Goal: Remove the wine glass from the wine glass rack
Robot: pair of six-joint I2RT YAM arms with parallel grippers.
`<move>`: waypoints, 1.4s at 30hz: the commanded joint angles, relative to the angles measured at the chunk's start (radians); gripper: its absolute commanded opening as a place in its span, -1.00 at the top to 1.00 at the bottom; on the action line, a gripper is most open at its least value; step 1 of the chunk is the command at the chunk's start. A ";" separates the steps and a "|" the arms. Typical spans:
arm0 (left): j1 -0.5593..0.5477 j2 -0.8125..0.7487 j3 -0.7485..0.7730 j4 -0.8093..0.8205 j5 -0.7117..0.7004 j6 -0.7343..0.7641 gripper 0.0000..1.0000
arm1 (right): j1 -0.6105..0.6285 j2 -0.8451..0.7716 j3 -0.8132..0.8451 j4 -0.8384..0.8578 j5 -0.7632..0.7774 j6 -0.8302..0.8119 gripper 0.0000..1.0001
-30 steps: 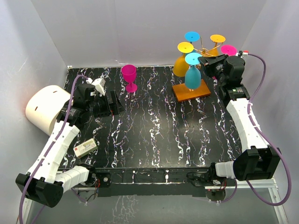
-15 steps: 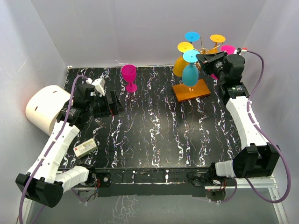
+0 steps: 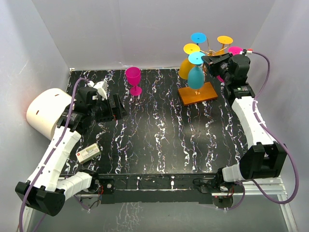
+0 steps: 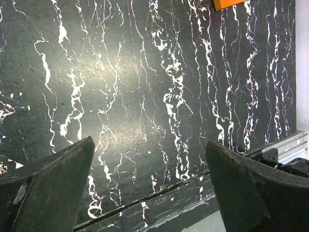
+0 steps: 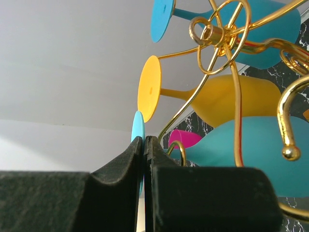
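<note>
No text can be read in any view. The small white box (image 3: 88,153), at about eight o'clock on the table (image 3: 159,125), bears a red mark. Any print on it is too small to make out.

A black, white-veined marble-patterned table (image 3: 159,130) stands enclosed by plain pale grey walls (image 3: 120,29) left, far and right.

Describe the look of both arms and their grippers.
The left arm and right arm have white shell links joined by black joint housings, with a purple cable looping alongside each. The left gripper and right gripper carry chunky matte-black fingers.
</note>
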 commanded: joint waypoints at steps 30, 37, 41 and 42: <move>-0.003 -0.044 0.023 -0.038 -0.010 0.016 -0.97 | 0.004 -0.216 -0.071 -0.001 0.300 0.025 0.90; -0.003 -0.026 0.015 -0.017 0.019 0.022 -0.97 | 0.004 -0.338 -0.215 0.034 0.216 -0.060 1.00; -0.003 -0.003 0.022 -0.009 0.032 0.034 -0.97 | 0.018 -0.424 -0.369 0.137 0.067 -0.153 1.00; -0.003 0.002 0.024 -0.008 0.033 0.037 -0.97 | 0.027 -0.443 -0.407 0.167 0.018 -0.217 1.00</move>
